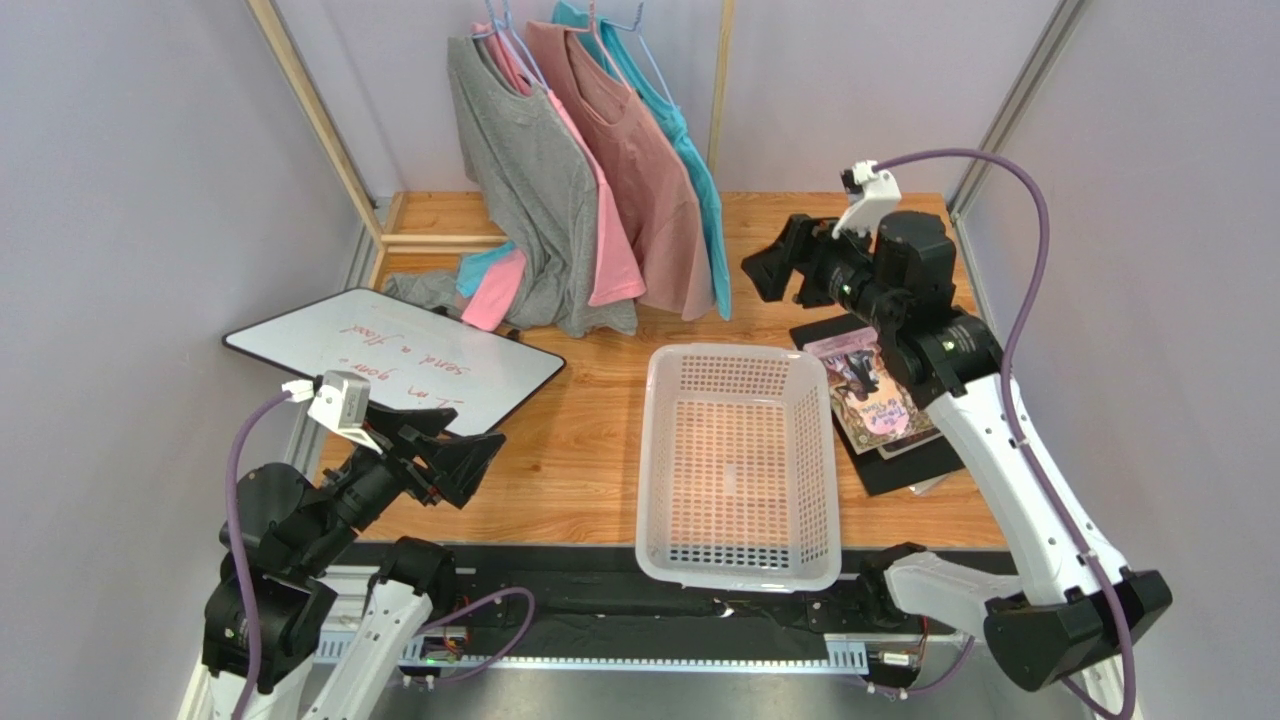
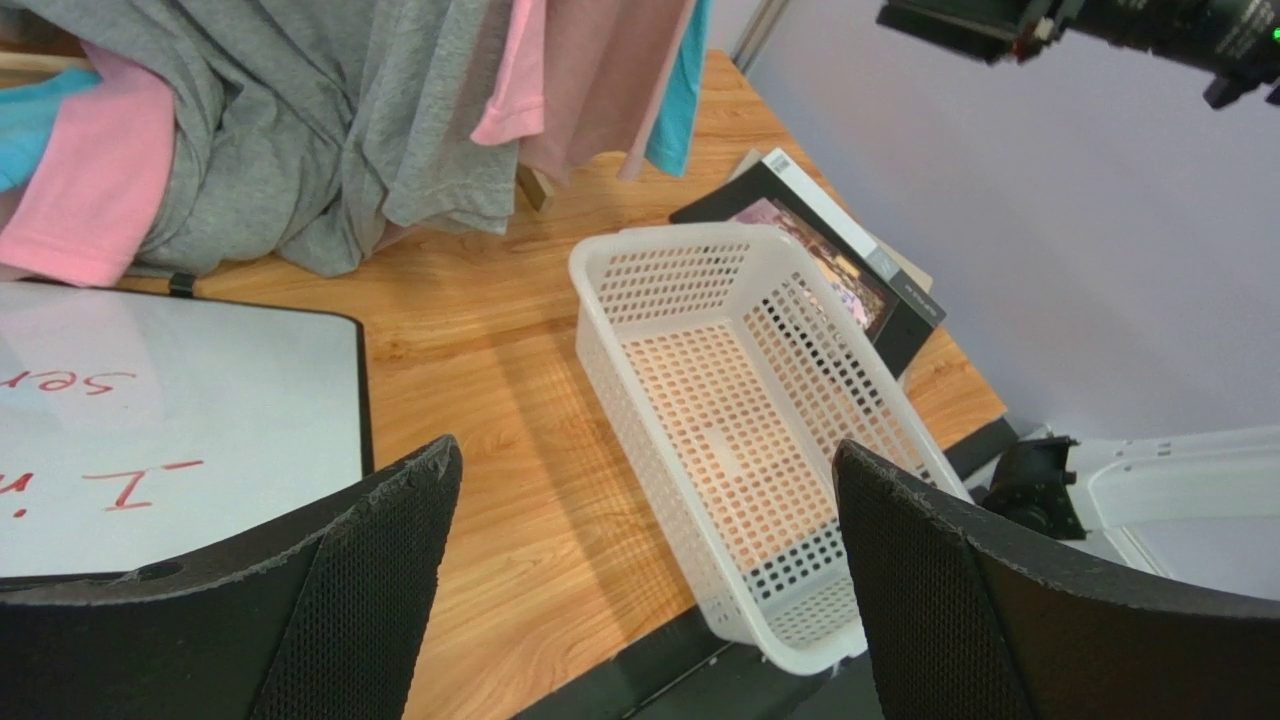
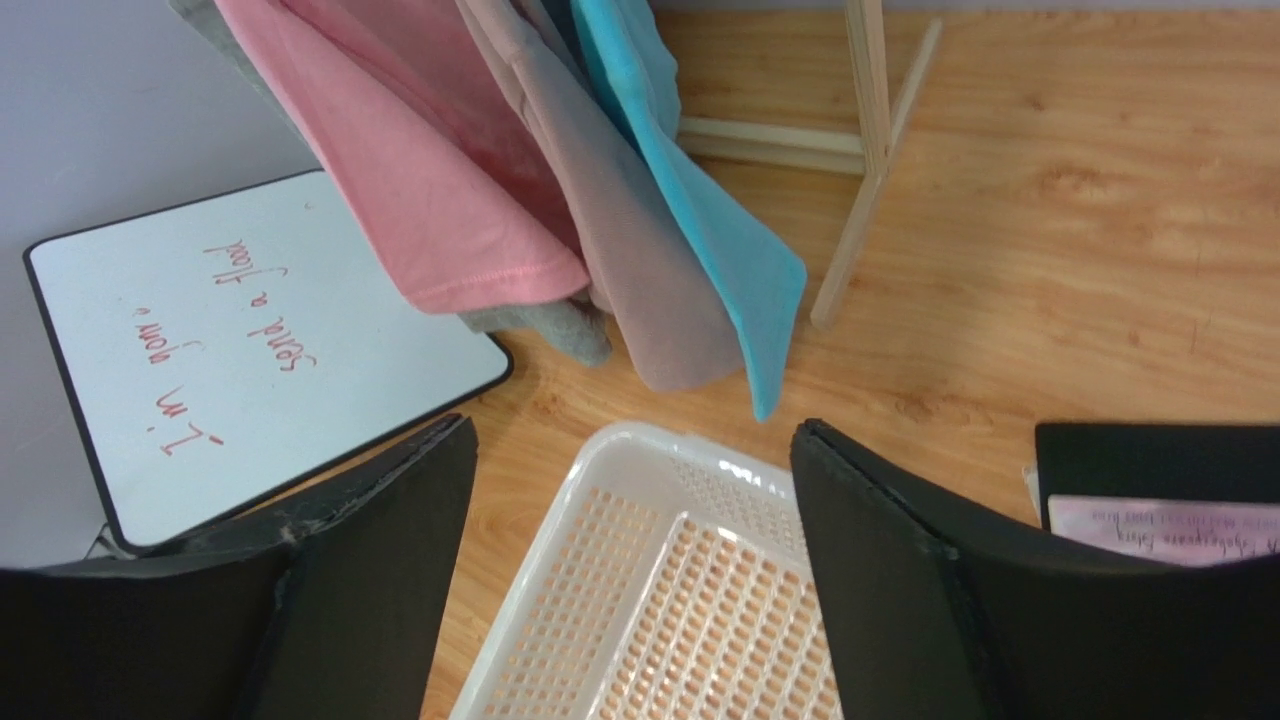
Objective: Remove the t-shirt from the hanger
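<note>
Left end effector [image 2: 643, 458] and right end effector [image 3: 631, 435] spread wide, t-shirt [image 3: 706, 225] hanging apart.

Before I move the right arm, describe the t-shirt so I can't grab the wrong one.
At the table's far edge, shirts hang from a wooden rack. The t-shirt is rightmost, beside the brownish-pink shirt; it's the only teal one hanging.

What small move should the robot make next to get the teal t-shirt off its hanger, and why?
Probably advance the right pincer toward the teal t-shirt: its jaws stand open and empty, and that shirt hangs outermost in the row, on the pincer's side, untouched.
</note>
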Available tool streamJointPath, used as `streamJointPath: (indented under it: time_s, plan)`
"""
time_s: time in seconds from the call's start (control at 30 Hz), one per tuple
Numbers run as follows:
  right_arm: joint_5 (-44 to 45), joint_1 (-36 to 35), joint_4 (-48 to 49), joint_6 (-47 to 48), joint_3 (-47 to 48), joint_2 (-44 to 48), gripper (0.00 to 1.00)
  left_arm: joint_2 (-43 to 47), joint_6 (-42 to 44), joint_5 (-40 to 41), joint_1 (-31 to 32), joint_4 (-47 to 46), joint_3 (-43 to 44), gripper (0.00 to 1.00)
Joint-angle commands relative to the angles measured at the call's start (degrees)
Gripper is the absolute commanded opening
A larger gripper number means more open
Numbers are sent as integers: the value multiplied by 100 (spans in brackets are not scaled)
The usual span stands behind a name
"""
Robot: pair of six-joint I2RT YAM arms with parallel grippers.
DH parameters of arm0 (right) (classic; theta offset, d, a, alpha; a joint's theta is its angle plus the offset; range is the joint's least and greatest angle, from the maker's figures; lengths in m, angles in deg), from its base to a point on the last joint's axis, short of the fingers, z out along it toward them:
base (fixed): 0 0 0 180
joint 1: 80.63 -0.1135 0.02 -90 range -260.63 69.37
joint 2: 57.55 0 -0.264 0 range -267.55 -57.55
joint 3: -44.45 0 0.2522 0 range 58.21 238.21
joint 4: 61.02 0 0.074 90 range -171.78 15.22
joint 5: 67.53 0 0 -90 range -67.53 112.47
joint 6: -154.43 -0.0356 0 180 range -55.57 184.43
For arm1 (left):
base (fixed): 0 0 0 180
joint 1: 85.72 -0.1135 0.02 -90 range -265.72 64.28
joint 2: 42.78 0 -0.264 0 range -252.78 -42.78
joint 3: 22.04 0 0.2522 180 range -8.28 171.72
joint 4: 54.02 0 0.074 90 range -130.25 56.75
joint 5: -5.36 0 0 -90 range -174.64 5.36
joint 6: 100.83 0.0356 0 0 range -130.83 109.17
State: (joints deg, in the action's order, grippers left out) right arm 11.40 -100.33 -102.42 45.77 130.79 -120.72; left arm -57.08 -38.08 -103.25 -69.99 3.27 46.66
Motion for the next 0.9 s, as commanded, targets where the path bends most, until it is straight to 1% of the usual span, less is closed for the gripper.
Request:
streamJointPath:
  time_s: [0.0,0.03,0.07,0.13,0.47,0.57,0.77,0.87]
  plan:
    - [316,-165,715,336,669,-466,77,-11,105,-283,1,77,228,96]
    - [325,-157,733,336,975,-598,75,-2,105,-318,1,86,237,95]
    - [325,-165,690,345,1152,-904,70,-2,105,-353,1,112,254,95]
    - [307,-165,663,362,1660,-1204,66,-11,123,-389,1,199,307,95]
    - [123,-218,769,635,3647,-2980,61,42,140,-459,1,481,562,94]
    - [-9,-288,751,740,4044,-3455,59,33,123,-494,1,525,632,93]
    - [8,-490,734,1004,4984,-4359,57,59,0,-661,1,490,659,93]
    - [-17,-578,777,1188,5293,-4632,54,147,-62,-696,1,499,667,93]
